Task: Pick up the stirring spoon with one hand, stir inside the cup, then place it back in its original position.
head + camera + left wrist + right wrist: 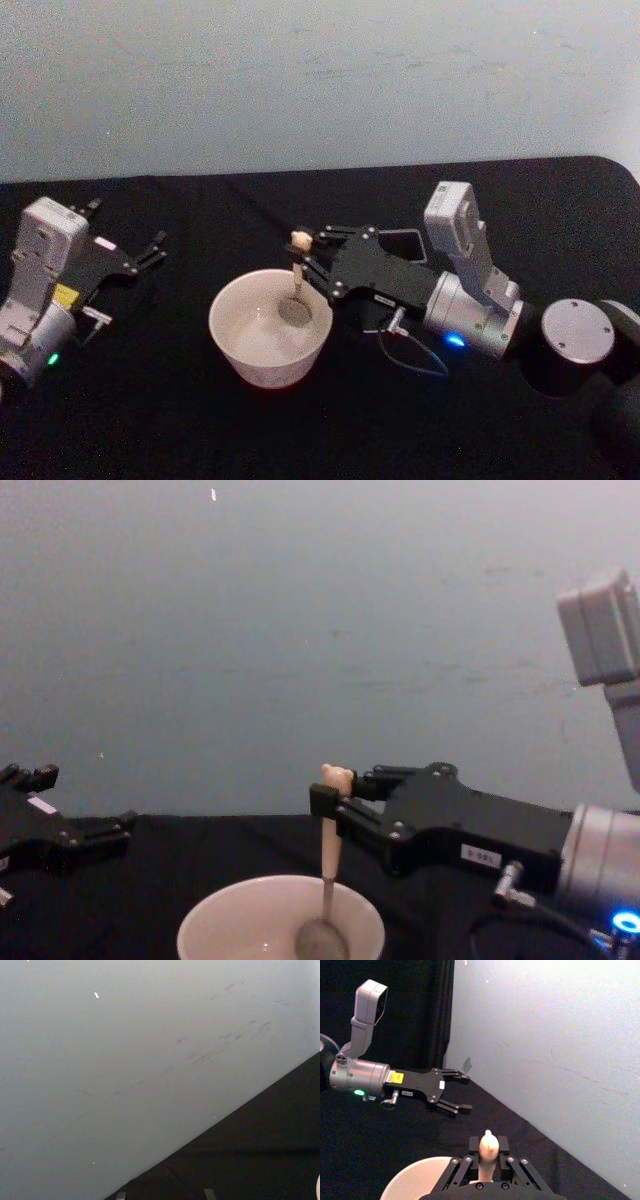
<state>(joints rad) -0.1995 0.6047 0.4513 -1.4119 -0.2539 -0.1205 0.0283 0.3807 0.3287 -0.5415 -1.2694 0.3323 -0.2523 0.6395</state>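
**Operator:** Where is the spoon?

**Spotter:** Your right gripper (308, 262) has it. The fingers are clamped on the beige handle just under the bear head, and you can see that head poking up between the fingers in the right wrist view (488, 1152). The spoon (297, 280) stands almost upright, with its metal bowl down inside the cup (225, 310). The bowl sits toward the cup's 2 o'clock side, near the wall. From the chest you see it low in the cup (200, 930), but you cannot tell whether it touches the bottom.

**Operator:** And how does the arm come in?

**Spotter:** Your right arm reaches in from the cup's 3 o'clock and lies nearly level over the black table (150, 420). The gripper (330, 805) hangs above the rim, apart from it. The spoon (328, 850) drops straight down from it.

**Operator:** The holder?

**Spotter:** The holder (410, 240) shows as a dark square rim at about 2 o'clock from the cup, just behind your right gripper and partly hidden by it.

**Operator:** The left side?

**Spotter:** Your left gripper (127, 222) is parked at the cup's 9 o'clock, well apart from it. Its fingers are spread with nothing between them, which the right wrist view shows plainly (466, 1093).
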